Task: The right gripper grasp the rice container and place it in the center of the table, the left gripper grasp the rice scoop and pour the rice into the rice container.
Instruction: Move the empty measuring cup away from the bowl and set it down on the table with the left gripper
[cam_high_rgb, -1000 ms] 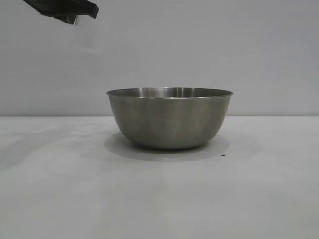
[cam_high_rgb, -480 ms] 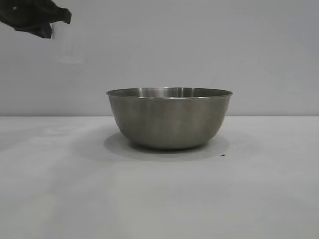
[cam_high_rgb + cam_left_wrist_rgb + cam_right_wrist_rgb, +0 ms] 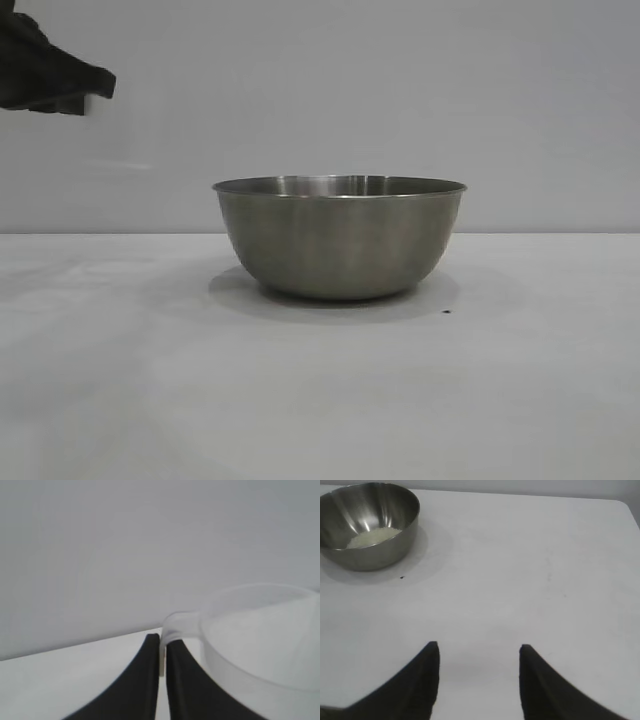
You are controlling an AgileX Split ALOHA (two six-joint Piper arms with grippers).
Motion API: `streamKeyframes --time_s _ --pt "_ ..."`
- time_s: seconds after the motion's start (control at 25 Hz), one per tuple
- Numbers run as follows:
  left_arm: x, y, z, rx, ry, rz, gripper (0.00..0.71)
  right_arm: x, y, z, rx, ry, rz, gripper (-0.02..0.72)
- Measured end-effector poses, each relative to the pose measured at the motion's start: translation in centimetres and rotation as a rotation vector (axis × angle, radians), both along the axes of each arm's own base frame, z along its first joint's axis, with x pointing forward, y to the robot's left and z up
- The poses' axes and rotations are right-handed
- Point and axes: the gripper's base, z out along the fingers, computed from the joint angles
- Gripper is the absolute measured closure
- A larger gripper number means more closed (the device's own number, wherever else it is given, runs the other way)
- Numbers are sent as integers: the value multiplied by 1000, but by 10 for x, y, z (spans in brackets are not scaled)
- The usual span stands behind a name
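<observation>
Centrally on the white table [image 3: 320, 400] stands the rice container [image 3: 340, 238], a round steel bowl sitting upright with a faint shadow spread around its base. Seen from the right wrist, the bowl holds a low heap of rice [image 3: 374, 536] on its floor, with bare steel wall above the grains. A tiny dark speck [image 3: 447, 311] lies on the table just beside the bowl's base.

Well above and to the left of the bowl, at the exterior view's edge, hangs the left gripper [image 3: 162, 647], a dark shape clear of the bowl's rim. Its two black fingers are pressed together, pinching the thin handle of the rice scoop [image 3: 260, 640]. The clear plastic cup sits upright beside the fingertips, its mouth facing up; whether any grains are left inside it cannot be told.

The right gripper [image 3: 479, 652] hovers over bare table, well apart from the bowl, its fingers standing moderately spread with nothing between them.
</observation>
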Motion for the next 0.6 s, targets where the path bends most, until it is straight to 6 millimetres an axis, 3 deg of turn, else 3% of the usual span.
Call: streamKeyframes --time_s 0.32,0.6 --pt "-11 1 -22 -14 -18 5 710 0 0 0 0 0 0 388" --pt "-23 4 -61 -10 82 17 710 0 0 0 0 0 0 388"
